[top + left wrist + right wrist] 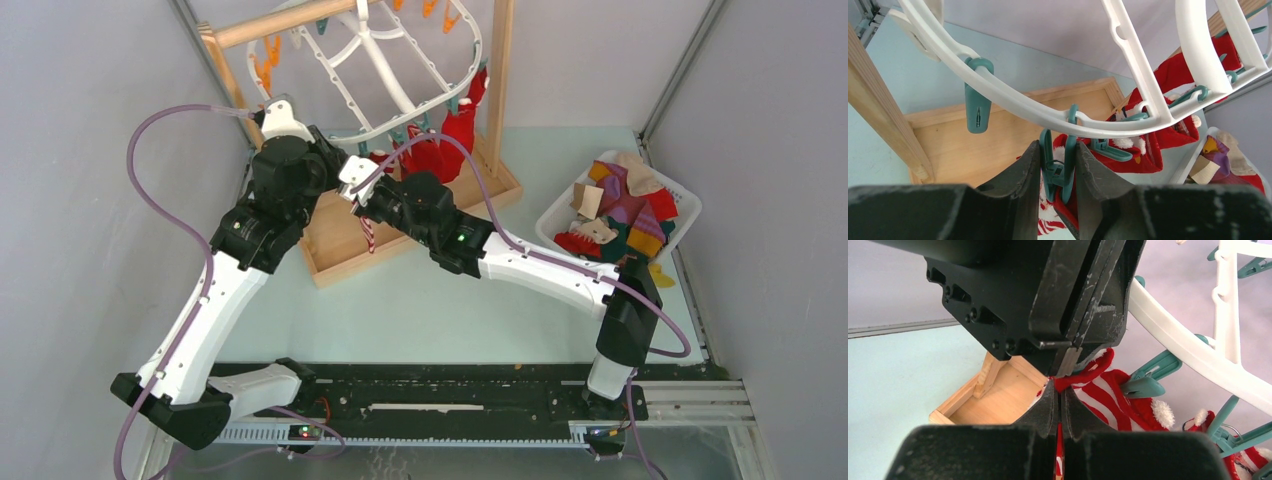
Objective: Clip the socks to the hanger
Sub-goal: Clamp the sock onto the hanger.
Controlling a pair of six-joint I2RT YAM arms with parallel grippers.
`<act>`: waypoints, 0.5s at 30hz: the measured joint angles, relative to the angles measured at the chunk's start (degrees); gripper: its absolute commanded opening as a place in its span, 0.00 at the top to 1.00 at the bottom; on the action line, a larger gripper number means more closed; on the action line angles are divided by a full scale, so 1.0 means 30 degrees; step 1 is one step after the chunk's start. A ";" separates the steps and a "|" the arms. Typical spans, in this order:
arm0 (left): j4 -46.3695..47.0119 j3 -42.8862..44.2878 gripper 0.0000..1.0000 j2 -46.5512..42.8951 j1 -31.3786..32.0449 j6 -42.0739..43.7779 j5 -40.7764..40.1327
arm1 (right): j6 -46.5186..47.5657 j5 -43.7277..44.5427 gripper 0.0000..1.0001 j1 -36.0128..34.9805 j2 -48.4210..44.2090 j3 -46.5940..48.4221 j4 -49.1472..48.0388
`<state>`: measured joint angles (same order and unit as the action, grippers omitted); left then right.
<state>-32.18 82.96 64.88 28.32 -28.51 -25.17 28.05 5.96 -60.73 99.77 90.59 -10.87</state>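
The right gripper (1060,396) is pinched tight on the cuff of one red-and-white striped sock (1108,397), holding it just beneath the near rim of the white ribbed hanger (400,85). The left gripper (1058,157) squeezes one teal clothespin (1055,172) that dangles from that rim. At least two red socks (440,150) hang clipped further right. A mixed heap fills one white basket (560,198) far right.

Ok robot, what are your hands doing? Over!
Left hand squeezing teal clothespin on hanger. Right hand shut on striped sock, held right at it. Nothing seen in the way.
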 measured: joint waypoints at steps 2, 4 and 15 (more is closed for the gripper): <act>0.0015 0.0000 1.00 0.0000 -0.0007 0.0007 0.0000 | -0.0022 -0.0007 1.00 0.0000 0.0007 0.0015 0.0036; 0.0022 0.0000 1.00 0.0000 -0.0007 0.0051 0.0000 | -0.0036 -0.0015 1.00 0.0000 0.0007 0.0138 0.0262; 0.0080 0.0000 1.00 0.0204 0.0000 0.1115 0.0117 | -0.0131 -0.0699 1.00 0.0102 0.0015 0.1064 0.1698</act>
<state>-31.94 82.96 65.49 28.32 -25.17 -24.82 27.66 3.86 -60.42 99.81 93.78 -5.78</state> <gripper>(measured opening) 0.316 0.009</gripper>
